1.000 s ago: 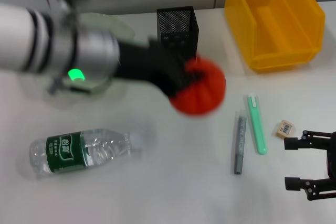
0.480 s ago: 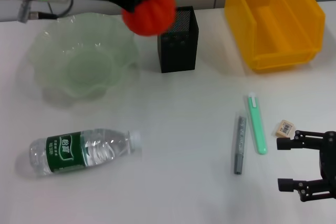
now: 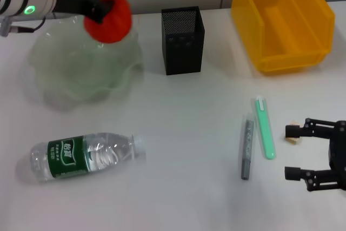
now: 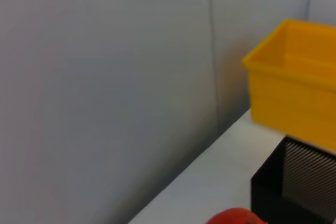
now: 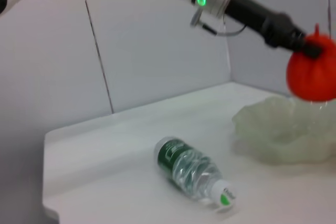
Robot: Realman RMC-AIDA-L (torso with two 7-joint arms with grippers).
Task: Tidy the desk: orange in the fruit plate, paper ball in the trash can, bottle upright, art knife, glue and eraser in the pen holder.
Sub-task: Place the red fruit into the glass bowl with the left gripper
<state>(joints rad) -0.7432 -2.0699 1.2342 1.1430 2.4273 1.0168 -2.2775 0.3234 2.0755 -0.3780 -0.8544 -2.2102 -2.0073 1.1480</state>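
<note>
So I've got the orange (image 3: 111, 17) clamped in the left gripper (image 3: 100, 10), hanging just above the fruit plate (image 3: 59, 82), not dropped yet; right gripper (image 3: 294, 152) sits spread wide, eraser (image 3: 293, 139) just beyond its fingertips; bottle (image 3: 84, 155) lies flat; pen holder (image 3: 183, 40) looks unfilled; can't spot the paper ball.

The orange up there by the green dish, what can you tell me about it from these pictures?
The orange is a round, bright red-orange fruit with a ribbed skin and a small pointed knob on top. The left gripper is shut on it from one side and holds it in the air, above the far side of the fruit plate, a pale green glass dish with a wavy rim. In the right wrist view it hangs just above the dish and does not touch it. Only the gripper touches it.
</note>
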